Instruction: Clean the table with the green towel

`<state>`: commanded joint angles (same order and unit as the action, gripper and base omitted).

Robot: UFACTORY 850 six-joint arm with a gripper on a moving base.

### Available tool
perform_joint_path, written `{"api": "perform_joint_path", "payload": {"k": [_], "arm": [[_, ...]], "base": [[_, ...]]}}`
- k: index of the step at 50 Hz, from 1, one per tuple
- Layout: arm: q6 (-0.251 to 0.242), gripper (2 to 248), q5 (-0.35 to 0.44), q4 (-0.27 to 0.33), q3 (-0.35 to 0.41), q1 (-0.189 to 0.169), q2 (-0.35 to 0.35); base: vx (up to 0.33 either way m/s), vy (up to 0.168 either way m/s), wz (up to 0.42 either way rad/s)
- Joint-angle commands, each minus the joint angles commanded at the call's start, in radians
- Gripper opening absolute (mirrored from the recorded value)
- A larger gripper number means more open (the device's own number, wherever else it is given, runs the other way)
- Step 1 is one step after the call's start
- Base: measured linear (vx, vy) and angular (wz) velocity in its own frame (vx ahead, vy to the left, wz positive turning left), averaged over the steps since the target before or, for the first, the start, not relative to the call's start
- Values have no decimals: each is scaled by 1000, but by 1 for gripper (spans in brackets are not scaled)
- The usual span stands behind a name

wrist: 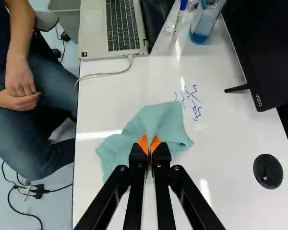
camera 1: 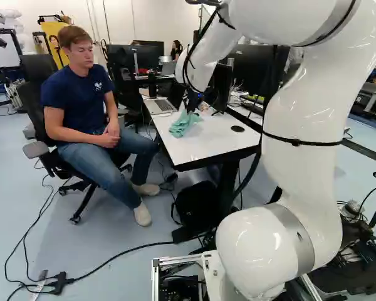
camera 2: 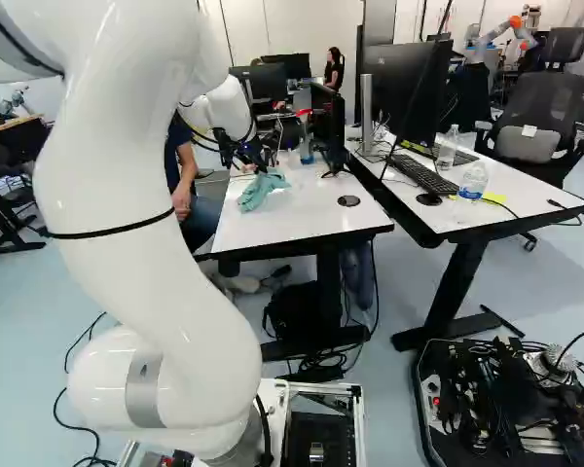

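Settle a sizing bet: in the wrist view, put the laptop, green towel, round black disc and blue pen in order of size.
1. Laptop and green towel: too alike to rank, with the laptop partly out of view
2. Round black disc
3. Blue pen

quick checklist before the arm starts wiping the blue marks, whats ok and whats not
1. Gripper shut on the green towel: ok
2. Towel covering the blue marker scribbles: not ok, they lie uncovered just past its edge
3. Towel pressed flat on the white tabletop: not ok, it is bunched and creased
4. Laptop cable clear of the towel: ok
5. Seated person's hands off the table: ok
6. Enough wiping pressure: cannot tell
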<state>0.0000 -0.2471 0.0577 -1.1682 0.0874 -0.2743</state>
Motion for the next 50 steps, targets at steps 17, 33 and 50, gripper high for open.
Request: {"api": "perform_joint_path", "payload": {"k": [17,33,50], "arm": [[0,25,0,0,-83,-32,-69],[0,25,0,0,-164,-60,-134],[0,25,0,0,-255,-88,-205]], "base": [[0,0,0],[0,0,0],[0,0,0]]}}
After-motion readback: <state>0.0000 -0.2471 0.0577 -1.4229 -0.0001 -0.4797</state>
